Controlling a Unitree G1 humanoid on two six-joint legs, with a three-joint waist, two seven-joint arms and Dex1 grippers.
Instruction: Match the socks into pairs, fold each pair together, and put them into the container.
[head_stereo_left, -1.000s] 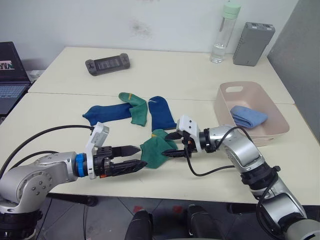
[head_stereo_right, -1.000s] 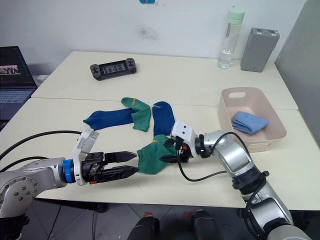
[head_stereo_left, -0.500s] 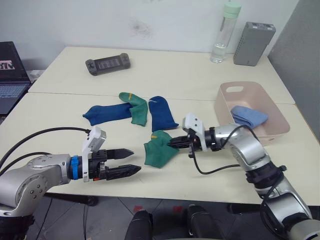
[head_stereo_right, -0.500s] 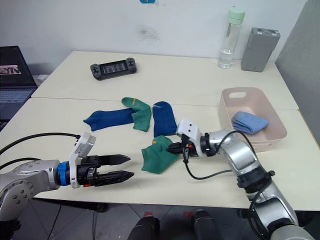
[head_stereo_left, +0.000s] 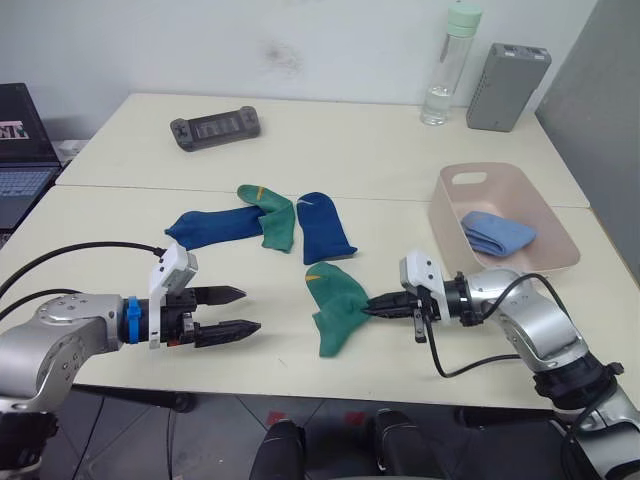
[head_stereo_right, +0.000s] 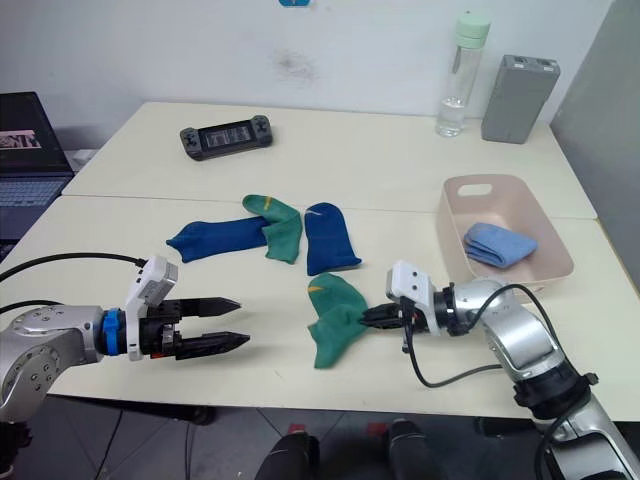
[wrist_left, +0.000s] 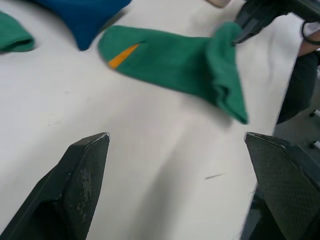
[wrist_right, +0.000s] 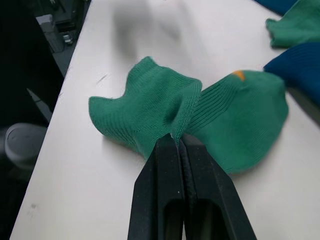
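Our right pincer (head_stereo_right: 372, 318) pinches the soft, floppy green sock (head_stereo_right: 335, 318) at its edge; our left pincer (head_stereo_right: 232, 322) waits open.

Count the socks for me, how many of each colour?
Green socks: 2
Dark blue socks: 2
Light blue socks, folded in the tub: looks like 1 bundle; can't tell if it's two
Total: 5 pieces seen
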